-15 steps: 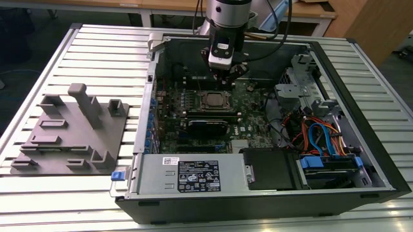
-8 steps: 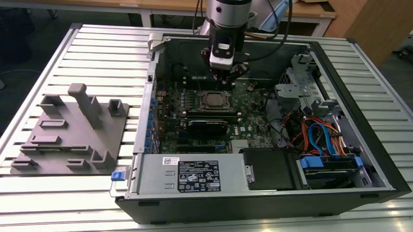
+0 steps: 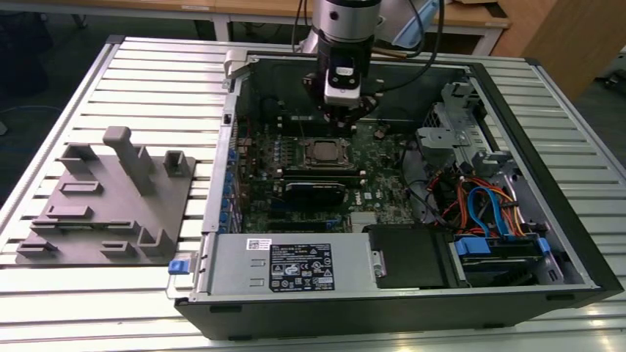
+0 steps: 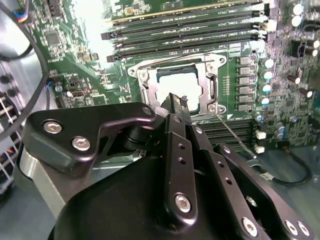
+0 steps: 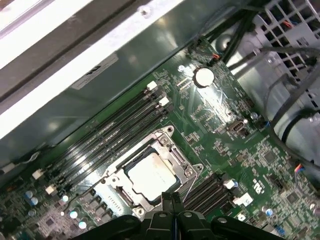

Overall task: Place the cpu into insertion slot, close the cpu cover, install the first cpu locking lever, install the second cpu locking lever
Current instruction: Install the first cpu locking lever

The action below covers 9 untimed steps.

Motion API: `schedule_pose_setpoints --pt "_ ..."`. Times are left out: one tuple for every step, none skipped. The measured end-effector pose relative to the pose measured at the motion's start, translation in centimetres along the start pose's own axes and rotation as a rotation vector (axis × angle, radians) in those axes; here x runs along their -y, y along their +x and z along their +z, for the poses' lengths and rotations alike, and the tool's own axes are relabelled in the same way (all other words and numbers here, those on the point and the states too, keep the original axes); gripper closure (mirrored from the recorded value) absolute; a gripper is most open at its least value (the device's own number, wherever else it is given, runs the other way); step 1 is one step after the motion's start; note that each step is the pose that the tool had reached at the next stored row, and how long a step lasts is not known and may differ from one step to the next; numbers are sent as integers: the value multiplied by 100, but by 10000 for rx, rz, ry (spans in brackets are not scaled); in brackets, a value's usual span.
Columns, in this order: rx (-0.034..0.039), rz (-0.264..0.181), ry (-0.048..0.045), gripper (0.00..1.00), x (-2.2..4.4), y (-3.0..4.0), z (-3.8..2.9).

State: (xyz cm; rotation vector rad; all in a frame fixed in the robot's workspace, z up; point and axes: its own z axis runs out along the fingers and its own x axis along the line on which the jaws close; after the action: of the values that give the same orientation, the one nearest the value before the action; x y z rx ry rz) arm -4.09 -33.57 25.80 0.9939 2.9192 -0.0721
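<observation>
Between memory slots (image 5: 116, 133) | cpu (image 4: 176, 84) under cpu cover (image 4: 148, 90) | hand (image 5: 171, 199) closed, just above

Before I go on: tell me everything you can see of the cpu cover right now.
The cpu cover is a thin square frame of silvery metal, its middle window showing the pale top of the cpu. It lies flat, closed down over it on the green motherboard, between rows of memory slots. The shut gripper hangs at one edge; contact cannot be told.

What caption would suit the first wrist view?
Tool by the cpu cover, the cpu seated in its window, on the green motherboard.
</observation>
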Motion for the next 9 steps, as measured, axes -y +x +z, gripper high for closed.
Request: schedule_pose_setpoints --pt "5 -175 -12 90 0 0 0" --pt "9 -347 -25 90 0 0 0" --pt "14 -539 -38 90 0 0 0" --pt "18 -711 -51 90 0 0 1" --pt "22 -883 -62 90 0 0 0" --pt "26 -1051 -73 90 0 0 0" --pt "30 -1202 -84 90 0 0 0" --pt "33 -1295 -91 90 -1 0 1" --pt "35 -1357 -95 90 0 0 1"
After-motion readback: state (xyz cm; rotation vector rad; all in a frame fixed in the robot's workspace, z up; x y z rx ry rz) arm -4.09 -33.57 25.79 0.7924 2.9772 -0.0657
